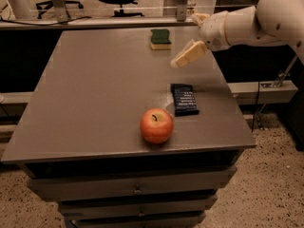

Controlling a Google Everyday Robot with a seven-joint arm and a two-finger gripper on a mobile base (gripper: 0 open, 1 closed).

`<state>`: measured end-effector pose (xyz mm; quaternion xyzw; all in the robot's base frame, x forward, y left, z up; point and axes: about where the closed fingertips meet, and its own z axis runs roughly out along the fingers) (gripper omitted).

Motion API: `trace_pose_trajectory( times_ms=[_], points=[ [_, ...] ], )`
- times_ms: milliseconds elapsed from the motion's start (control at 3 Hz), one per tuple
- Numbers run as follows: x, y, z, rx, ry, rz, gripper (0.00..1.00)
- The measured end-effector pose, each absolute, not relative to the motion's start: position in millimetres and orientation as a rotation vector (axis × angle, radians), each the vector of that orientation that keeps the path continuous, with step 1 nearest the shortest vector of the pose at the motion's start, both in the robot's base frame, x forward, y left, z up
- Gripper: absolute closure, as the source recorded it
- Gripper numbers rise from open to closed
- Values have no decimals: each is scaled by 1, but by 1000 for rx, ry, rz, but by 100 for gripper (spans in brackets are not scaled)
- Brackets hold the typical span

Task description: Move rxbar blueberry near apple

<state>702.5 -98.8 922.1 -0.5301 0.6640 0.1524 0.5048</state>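
Grey table (95,89), one red apple (156,125), one rxbar blueberry (184,99) just beside, one sponge (160,38), one pincer (188,55) aloft, grip open.

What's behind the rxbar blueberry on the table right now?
Behind the rxbar blueberry: bare table, then the sponge near the far edge. The gripper hangs above that gap, hiding a patch of tabletop.

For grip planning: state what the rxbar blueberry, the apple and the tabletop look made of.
The rxbar blueberry: likely plastic-film wrapper, dark navy, pale print. The apple: smooth glossy skin with a highlight, real or replica unclear. The tabletop: matte grey, perhaps laminate. The gripper hangs above the tabletop's far right, touching none of them.
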Motion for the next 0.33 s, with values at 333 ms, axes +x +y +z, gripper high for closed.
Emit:
trace_pose_trajectory(
  times_ms=[333],
  points=[
    [714,-114,959,-1303,1498,287,0]
  ],
)
